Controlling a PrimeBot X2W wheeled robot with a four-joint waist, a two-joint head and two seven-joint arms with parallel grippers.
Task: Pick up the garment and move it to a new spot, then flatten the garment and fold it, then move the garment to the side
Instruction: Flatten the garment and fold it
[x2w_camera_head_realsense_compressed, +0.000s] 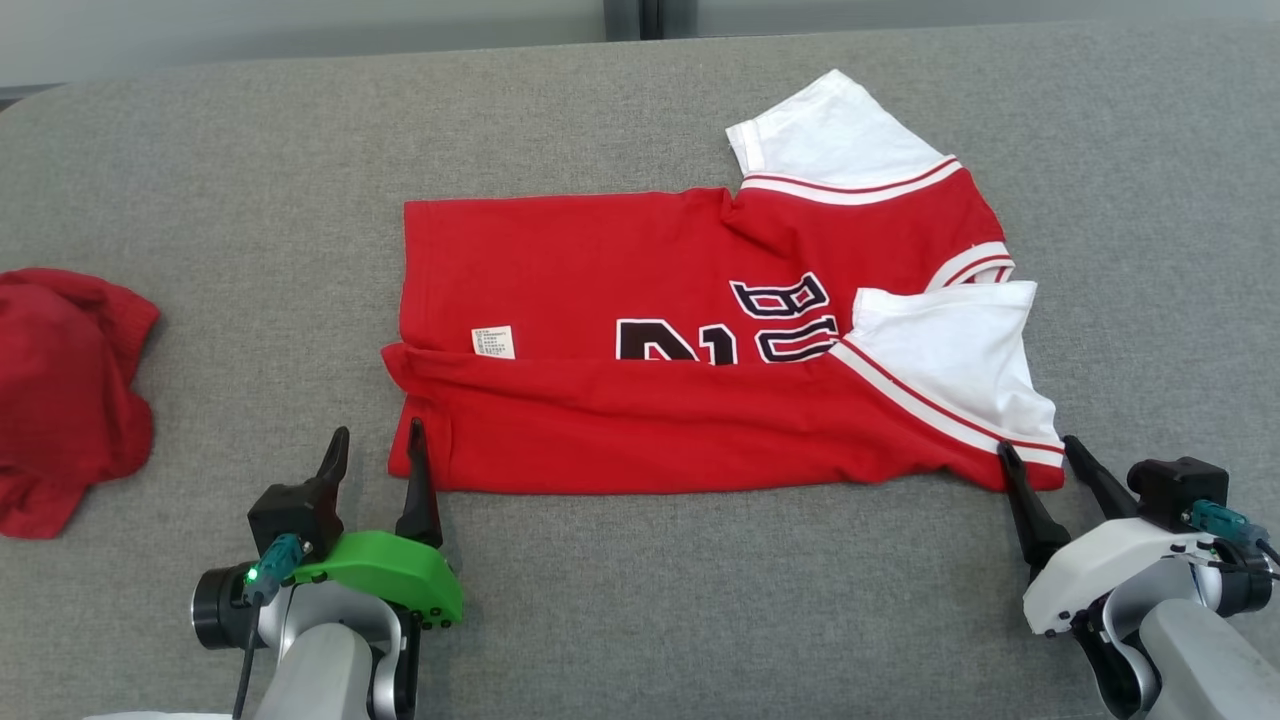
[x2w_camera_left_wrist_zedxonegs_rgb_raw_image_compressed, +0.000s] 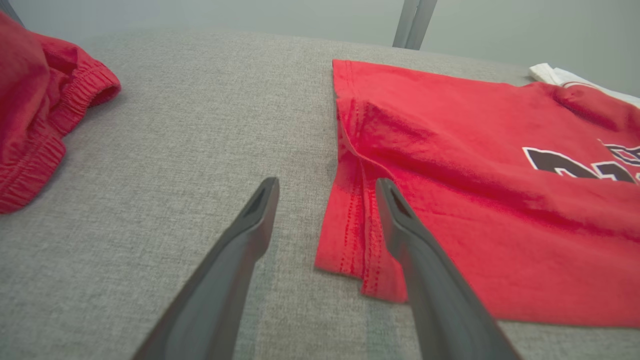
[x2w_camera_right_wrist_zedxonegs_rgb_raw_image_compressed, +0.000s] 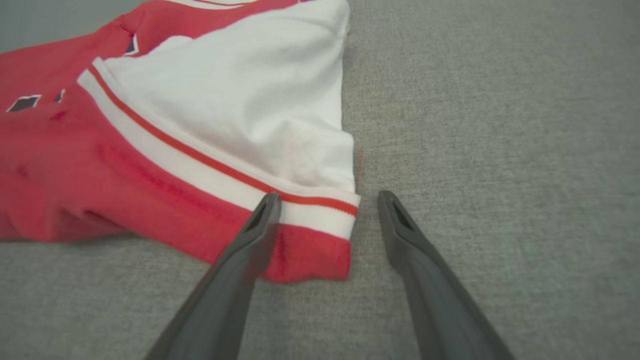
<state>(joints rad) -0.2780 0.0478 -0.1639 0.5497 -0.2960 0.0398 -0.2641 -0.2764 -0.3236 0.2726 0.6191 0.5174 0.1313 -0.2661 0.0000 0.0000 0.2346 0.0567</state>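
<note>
The garment (x2w_camera_head_realsense_compressed: 640, 290) is a red jersey with white sleeves and dark lettering. It lies across the middle of the grey table with its near long edge folded up over the body. My left gripper (x2w_camera_head_realsense_compressed: 378, 448) stands open at the jersey's near left corner (x2w_camera_left_wrist_zedxonegs_rgb_raw_image_compressed: 350, 240); one finger is over the hem, the other over bare table. Open too is my right gripper (x2w_camera_head_realsense_compressed: 1042, 450), at the near right corner (x2w_camera_right_wrist_zedxonegs_rgb_raw_image_compressed: 310, 235), straddling the red and white striped sleeve edge. Neither holds any cloth.
A second red garment (x2w_camera_head_realsense_compressed: 60, 390) lies crumpled at the table's left edge, also seen as a heap with a ribbed hem (x2w_camera_left_wrist_zedxonegs_rgb_raw_image_compressed: 45, 110). The grey fabric table (x2w_camera_head_realsense_compressed: 640, 600) runs bare along the near side and to the right of the jersey.
</note>
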